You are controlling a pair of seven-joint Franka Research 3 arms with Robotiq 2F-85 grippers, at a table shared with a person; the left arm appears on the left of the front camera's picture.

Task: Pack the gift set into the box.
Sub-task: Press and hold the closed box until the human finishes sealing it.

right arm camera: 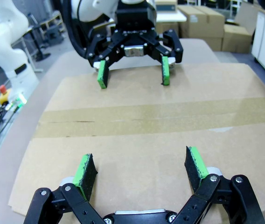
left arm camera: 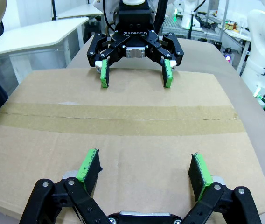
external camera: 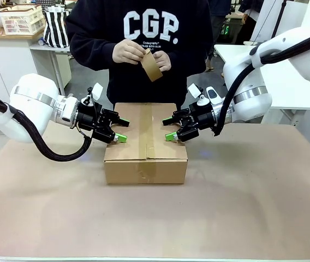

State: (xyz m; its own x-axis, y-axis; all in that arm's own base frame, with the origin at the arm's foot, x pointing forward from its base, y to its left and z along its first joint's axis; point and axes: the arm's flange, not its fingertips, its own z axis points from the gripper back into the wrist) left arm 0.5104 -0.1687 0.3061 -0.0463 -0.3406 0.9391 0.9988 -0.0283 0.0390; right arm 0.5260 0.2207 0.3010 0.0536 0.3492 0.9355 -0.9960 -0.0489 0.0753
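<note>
The box (external camera: 145, 147) stands closed in the middle of the table, a strip of brown tape (left arm camera: 118, 120) running along its top seam. My left gripper (external camera: 121, 131) is open, its fingers spread over the box's left top edge with nothing between them. Mirroring it, my right gripper (external camera: 170, 129) is open over the right top edge. Across the taped lid (right arm camera: 146, 121), each wrist view shows its own open fingers (left arm camera: 144, 158) (right arm camera: 140, 158) and the other gripper (left arm camera: 136, 79) (right arm camera: 133, 79) facing it. The gift set is hidden.
A person stands behind the box, both hands holding a roll of brown tape (external camera: 151, 65) at chest height. The brown table top (external camera: 155, 218) spreads wide in front. White side tables (external camera: 286, 76) and a white basket (external camera: 21, 19) stand behind.
</note>
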